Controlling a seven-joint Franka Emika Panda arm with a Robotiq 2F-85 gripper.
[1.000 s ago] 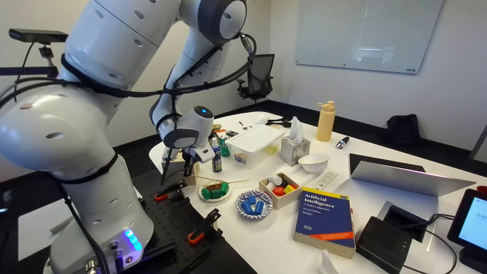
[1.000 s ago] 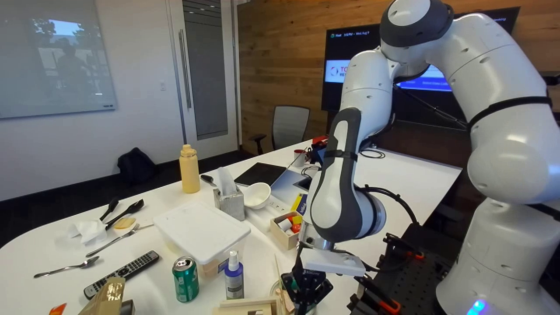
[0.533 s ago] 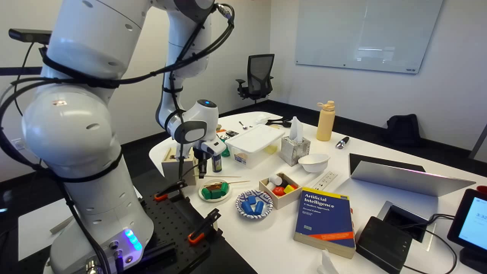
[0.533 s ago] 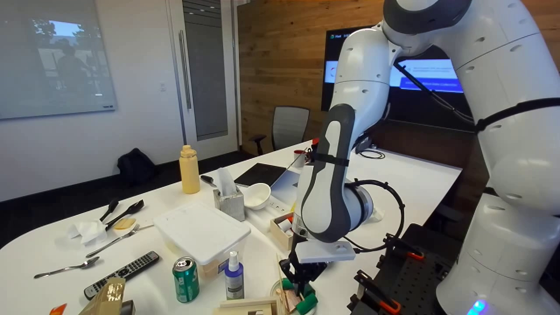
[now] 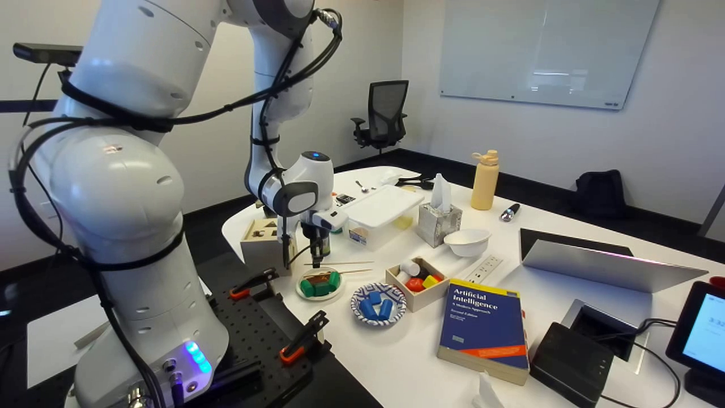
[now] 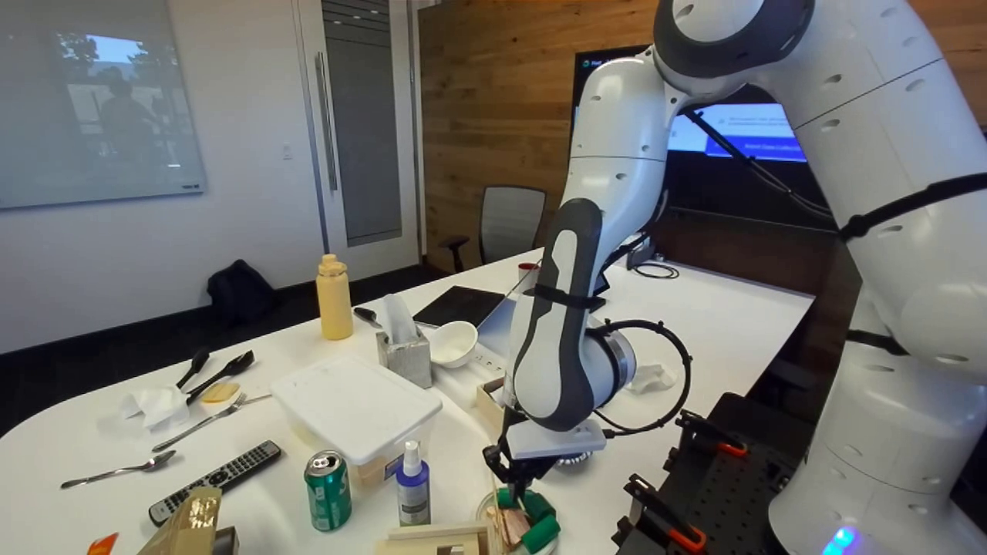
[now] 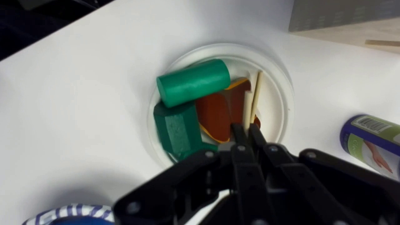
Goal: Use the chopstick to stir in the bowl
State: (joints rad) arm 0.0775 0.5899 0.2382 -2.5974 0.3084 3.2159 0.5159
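Chopstick [image 7: 247,107] sits in my claw [image 7: 247,129], whose jaws I see pressed together on it above the bowl [image 7: 271,103]; one pale end juts past the jaws over the bowl. Another stick [image 7: 257,89] runs just beside it, and green blocks [image 7: 193,82] lie inside the bowl.

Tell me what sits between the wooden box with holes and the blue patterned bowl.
The white bowl with green blocks, as the wrist view shows.

White table [image 5: 399,354] holds a shallow off-white bowl [image 7: 271,103] and patterned bowl [image 5: 399,303] near the robot-side edge, blue book [image 5: 484,326] nearby, lidded tub [image 5: 380,205] further in, yellow bottle [image 5: 485,182] near the far edge, spoon [image 6: 119,472] (remote [image 6: 217,479] near it) toward the rounded edge.
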